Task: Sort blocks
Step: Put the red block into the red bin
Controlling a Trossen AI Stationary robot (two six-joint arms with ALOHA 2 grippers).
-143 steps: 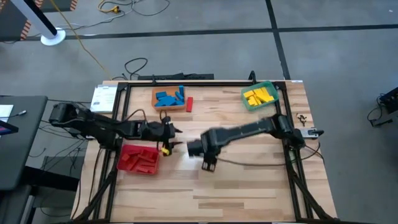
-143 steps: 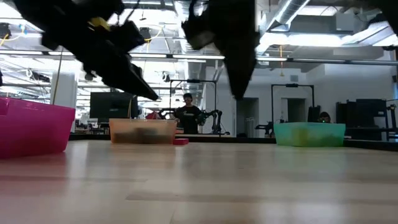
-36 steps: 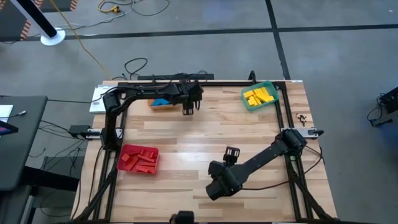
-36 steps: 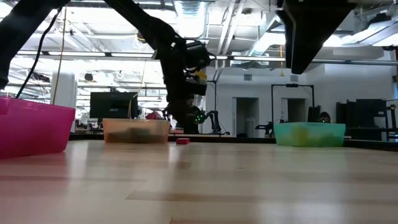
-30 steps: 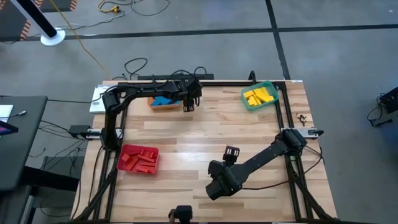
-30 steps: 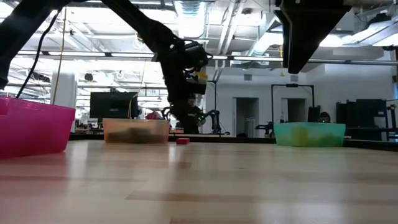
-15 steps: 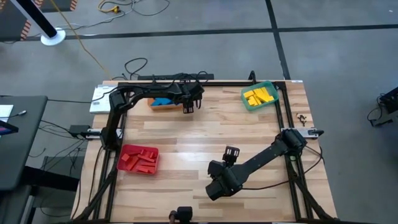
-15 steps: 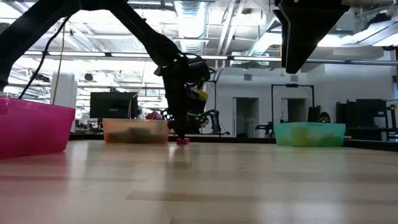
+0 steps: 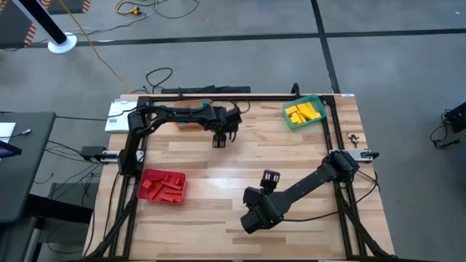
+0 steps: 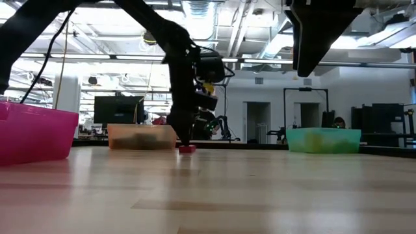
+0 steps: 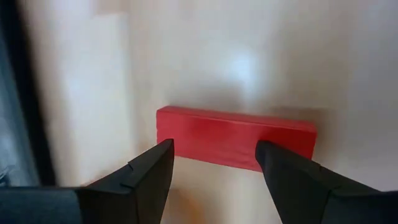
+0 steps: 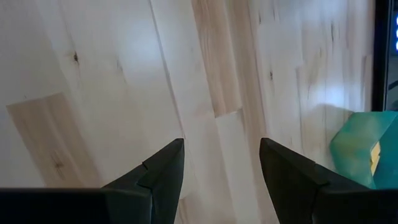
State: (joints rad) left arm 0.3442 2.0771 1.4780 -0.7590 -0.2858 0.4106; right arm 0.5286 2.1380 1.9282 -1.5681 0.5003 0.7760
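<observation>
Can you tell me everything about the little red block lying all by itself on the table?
The red block is a small flat bar, plain smooth red all over, lying flat on the wooden table just beside the orange bin. The left gripper hangs right over it with its jaws open, both fingertips over one long edge of the block. Nothing is squeezing it yet.

Pale wood plank table (image 9: 291,160), smooth, slight sheen. Red block (image 11: 233,138) matt, smooth-faced, looks like painted wood or plastic. Bins glossy plastic, translucent: red (image 10: 32,133), orange (image 10: 140,136), green (image 10: 323,139). Dark matt fingers (image 11: 146,177).
</observation>
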